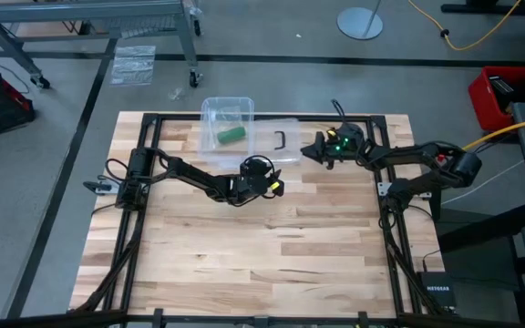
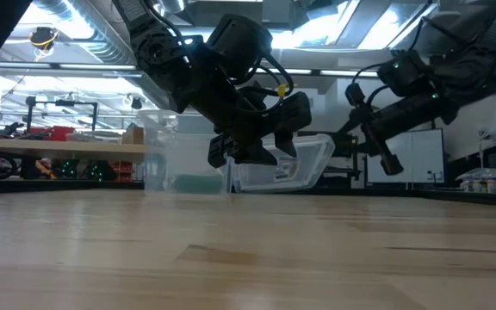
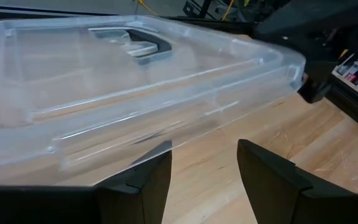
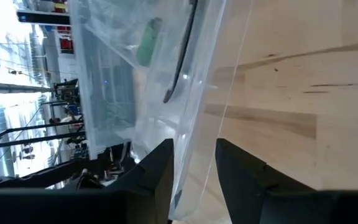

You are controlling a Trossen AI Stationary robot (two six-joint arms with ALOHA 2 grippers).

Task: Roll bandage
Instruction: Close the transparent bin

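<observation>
The bandage (image 1: 231, 135) is a small green roll lying inside a clear plastic box (image 1: 210, 114) at the table's far middle; it also shows in the right wrist view (image 4: 148, 40). The box's clear lid (image 1: 267, 150), with a black handle (image 3: 145, 45), is tilted up beside the box (image 2: 313, 168). My right gripper (image 1: 306, 150) is shut on the lid's right edge. My left gripper (image 3: 204, 155) stands open at the lid's near edge, its fingertips just under the rim; whether they touch it I cannot tell. My right gripper pinches the lid's right rim (image 4: 191, 171) between its two fingers, coming in from the table's right and slanting slightly down. That side of the lid is lifted off the table, so the lid is tilted, its other side low by the box (image 2: 235, 182).
The near half of the wooden table (image 1: 262, 255) is bare wood. A black frame rail (image 1: 386, 228) runs along the table's edges. Clear wrappers (image 1: 133, 64) lie on the floor beyond the far edge.
</observation>
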